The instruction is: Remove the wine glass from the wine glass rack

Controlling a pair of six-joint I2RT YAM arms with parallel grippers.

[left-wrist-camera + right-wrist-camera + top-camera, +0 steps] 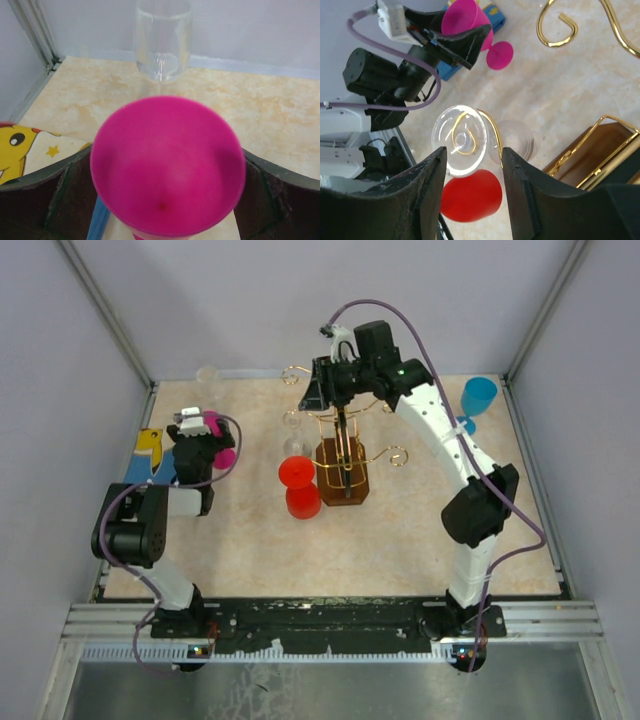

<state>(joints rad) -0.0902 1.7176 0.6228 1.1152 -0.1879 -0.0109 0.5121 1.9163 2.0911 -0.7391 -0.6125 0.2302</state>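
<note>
1. The right gripper stands spread, its fingers grasping nothing. The wine glass hangs just past the tips, in line with the gap, and I can't tell whether anything touches it.
2. A gold arm of the rack curls at the glass's foot. The clear bowl is faint and hard to trace.
3. A red glass shows between those fingers, partly covered by them.
4. The left gripper is open around a pink glass. Its bowl fills the gap and hides the stem. A clear glass beyond the tips is cut off at the top.
</note>
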